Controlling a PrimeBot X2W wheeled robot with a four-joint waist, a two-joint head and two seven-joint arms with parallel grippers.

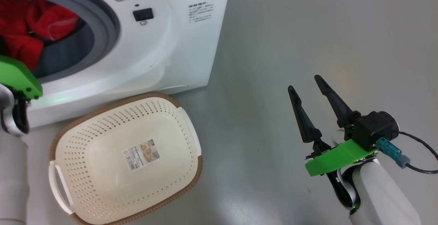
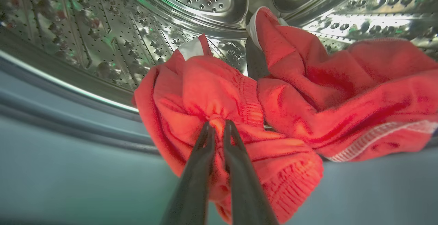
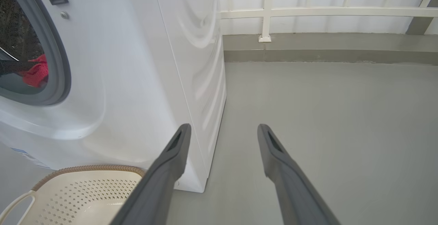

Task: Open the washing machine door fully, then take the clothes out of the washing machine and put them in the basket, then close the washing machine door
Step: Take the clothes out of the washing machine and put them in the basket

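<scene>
The white washing machine (image 1: 178, 43) stands open at the upper left, grey rubber ring (image 1: 109, 19) around its mouth. Red clothes (image 1: 30, 29) lie inside the steel drum (image 2: 102, 29). In the left wrist view my left gripper (image 2: 219, 124) is shut on a fold of the red clothes (image 2: 212, 95) at the drum's front lip. My left arm's green bracket (image 1: 18, 76) reaches into the opening. The cream basket (image 1: 164, 115) sits on the floor below the machine with nothing but a paper label (image 1: 141, 154) in it. My right gripper (image 1: 306, 83) hangs open over the floor. The washing machine door is out of view.
Grey floor (image 1: 291, 29) stretches to the right of the machine. In the right wrist view a white railing (image 3: 325, 12) and a low kerb close off the far side. The basket (image 3: 82, 190) lies to the left of my right gripper (image 3: 222, 130).
</scene>
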